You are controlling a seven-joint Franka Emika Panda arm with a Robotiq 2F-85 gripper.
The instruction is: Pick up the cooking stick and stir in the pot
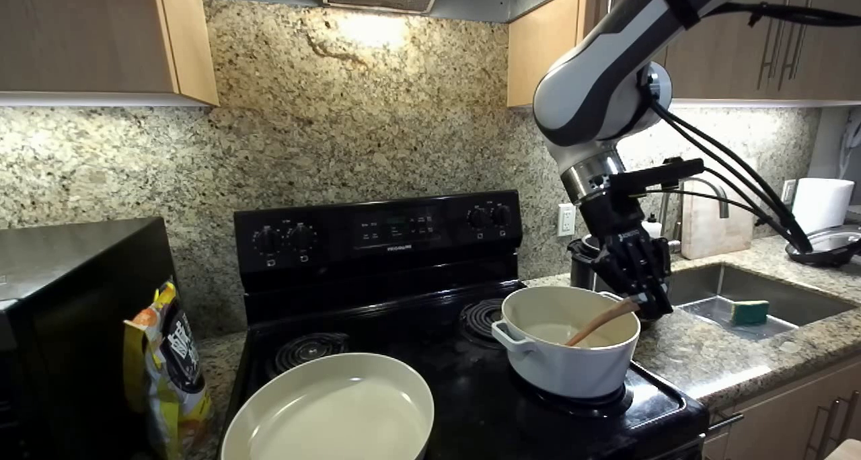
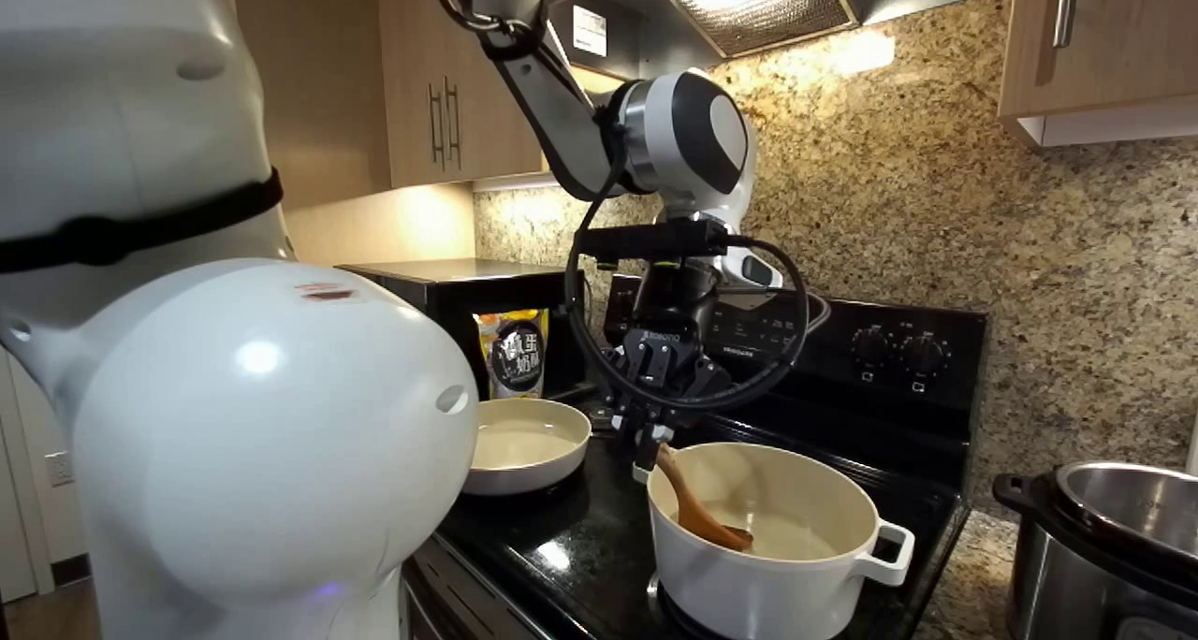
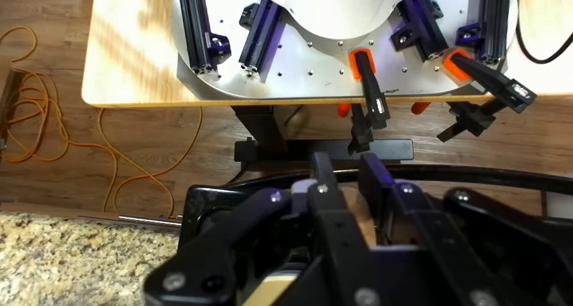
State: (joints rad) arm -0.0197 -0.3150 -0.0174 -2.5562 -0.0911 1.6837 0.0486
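Note:
The cooking stick point(image 1: 599, 325) is a slim light-brown wooden spoon. It leans inside the round white pot point(image 1: 572, 376) with its bowl low in the pot and its handle over the rim, as an exterior view shows point(image 2: 691, 507). The pot stands on a stove burner and also shows in an exterior view point(image 2: 749, 598). My gripper point(image 1: 651, 304) is at the pot's rim, pointing down, with the handle's upper end between its fingertips. In the wrist view the fingers point(image 3: 349, 165) are close together on the wooden handle point(image 3: 357, 207). The fingers hide part of the handle end.
A large shallow white dish point(image 1: 350, 406) stands on the stove's left in an exterior view. A steel pot point(image 2: 1053, 574) stands on the counter beside the stove. A sink with a green sponge point(image 1: 750, 312) and a snack bag point(image 1: 178, 379) flank the stove.

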